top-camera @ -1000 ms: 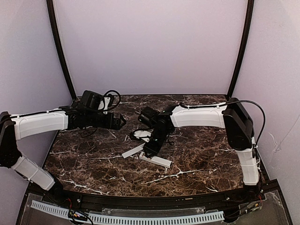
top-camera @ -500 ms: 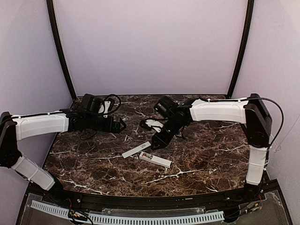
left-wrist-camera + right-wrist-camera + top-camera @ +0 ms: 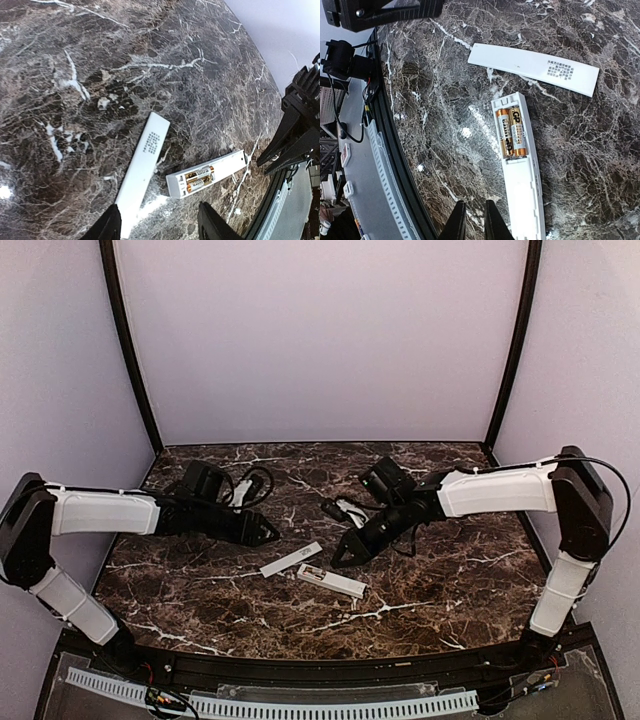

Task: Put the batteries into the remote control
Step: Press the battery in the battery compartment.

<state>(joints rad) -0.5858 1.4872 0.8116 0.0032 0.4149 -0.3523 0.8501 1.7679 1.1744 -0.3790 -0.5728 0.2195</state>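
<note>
Though open-backed, remote control (image 3: 524, 200) with batteries (image 3: 511, 131)

Dark marble table (image 3: 450, 590), pale lilac walls (image 3: 320, 340), black poles (image 3: 125, 340)

Table (image 3: 450, 585): dark brown marble, white veining all over. Remote control (image 3: 520, 170): white. On my right wrist view I read batteries (image 3: 512, 132) as gold with orange. Flat strip (image 3: 520, 62) on far side of remote: white, small dark dot-grid patch near one end. Left gripper (image 3: 268, 534) and right gripper (image 3: 342, 558): black. Arm shells (image 3: 100, 512) white, joints black. Walls (image 3: 320, 340) pale lilac.
</note>
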